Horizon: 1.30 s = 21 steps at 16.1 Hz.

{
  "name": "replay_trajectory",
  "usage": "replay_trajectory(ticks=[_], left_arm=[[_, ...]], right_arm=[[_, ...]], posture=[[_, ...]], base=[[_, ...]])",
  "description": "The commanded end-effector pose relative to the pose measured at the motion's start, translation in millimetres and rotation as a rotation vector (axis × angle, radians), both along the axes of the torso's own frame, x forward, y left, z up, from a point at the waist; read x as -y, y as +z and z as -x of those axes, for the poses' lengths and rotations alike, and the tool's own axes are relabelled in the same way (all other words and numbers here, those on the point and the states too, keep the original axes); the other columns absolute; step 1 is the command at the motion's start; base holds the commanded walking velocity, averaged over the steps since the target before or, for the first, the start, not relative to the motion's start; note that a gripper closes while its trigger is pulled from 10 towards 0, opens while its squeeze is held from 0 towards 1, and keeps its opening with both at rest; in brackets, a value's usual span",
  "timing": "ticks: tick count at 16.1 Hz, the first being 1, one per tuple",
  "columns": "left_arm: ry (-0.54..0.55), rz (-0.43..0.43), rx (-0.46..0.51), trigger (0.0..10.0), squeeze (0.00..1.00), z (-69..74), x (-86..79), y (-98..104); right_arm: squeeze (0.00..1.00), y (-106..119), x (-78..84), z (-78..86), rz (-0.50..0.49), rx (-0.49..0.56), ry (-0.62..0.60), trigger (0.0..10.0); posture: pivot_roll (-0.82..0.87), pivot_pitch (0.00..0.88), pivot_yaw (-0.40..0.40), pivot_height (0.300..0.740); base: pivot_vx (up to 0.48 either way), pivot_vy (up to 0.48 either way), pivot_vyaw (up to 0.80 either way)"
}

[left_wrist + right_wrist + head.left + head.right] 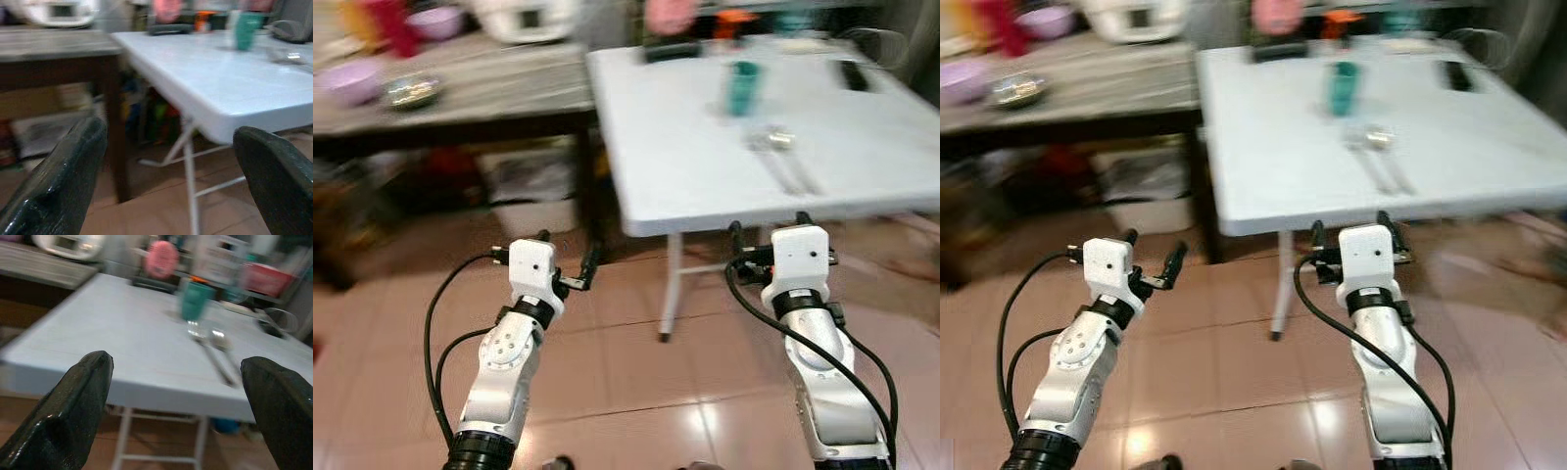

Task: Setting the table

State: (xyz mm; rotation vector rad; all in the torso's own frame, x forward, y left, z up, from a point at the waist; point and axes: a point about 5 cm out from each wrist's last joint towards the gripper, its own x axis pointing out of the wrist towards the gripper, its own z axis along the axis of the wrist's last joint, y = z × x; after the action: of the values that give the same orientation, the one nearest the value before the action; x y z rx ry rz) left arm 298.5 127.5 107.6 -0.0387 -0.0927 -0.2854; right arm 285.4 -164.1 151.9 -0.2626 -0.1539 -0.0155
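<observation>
A white folding table (705,166) stands ahead on the right. On it are a teal cup (742,88) and, nearer me, a spoon and another piece of metal cutlery (781,157) lying side by side. My left gripper (568,253) hangs open and empty above the tiled floor, left of the table's near corner. Just before the table's front edge my right gripper (770,227) is also open and empty. In the right wrist view the cup (195,299) and the cutlery (217,352) lie between its fingers (68,411). The pictures are blurred.
A dark wooden table (460,98) at the left carries a purple bowl (350,80), a metal bowl (413,92) and a white appliance (524,18). Boxes (533,191) sit under it. A dark flat object (854,74) and pink and black items (671,29) lie on the white table's far side.
</observation>
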Motion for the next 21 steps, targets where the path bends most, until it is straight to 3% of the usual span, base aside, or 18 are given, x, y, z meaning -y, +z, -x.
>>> replay_trajectory(ticks=[1,19,21], left_arm=[[-0.005,-0.007,0.001,10.0,0.0,0.5,-1.3,1.1],[-0.026,-0.006,-0.011,10.0,0.0,-0.5,-0.8,0.7],[-0.011,0.001,-0.023,10.0,0.0,0.8,-3.0,-2.4]], right_arm=[[0.0,2.7,-2.5,-0.6,-0.002,0.015,0.009,10.0],[0.0,-0.7,-5.1,-1.8,-0.035,0.008,-0.004,10.0],[0.0,-3.3,-5.8,-2.2,-0.054,-0.002,-0.004,10.0]], posture=[[-0.25,0.111,0.053,0.74],[-0.23,0.12,0.067,0.74],[-0.22,0.12,0.066,0.74]], base=[[0.0,0.0,0.54],[0.0,-0.423,0.0],[0.0,0.0,0.0]])
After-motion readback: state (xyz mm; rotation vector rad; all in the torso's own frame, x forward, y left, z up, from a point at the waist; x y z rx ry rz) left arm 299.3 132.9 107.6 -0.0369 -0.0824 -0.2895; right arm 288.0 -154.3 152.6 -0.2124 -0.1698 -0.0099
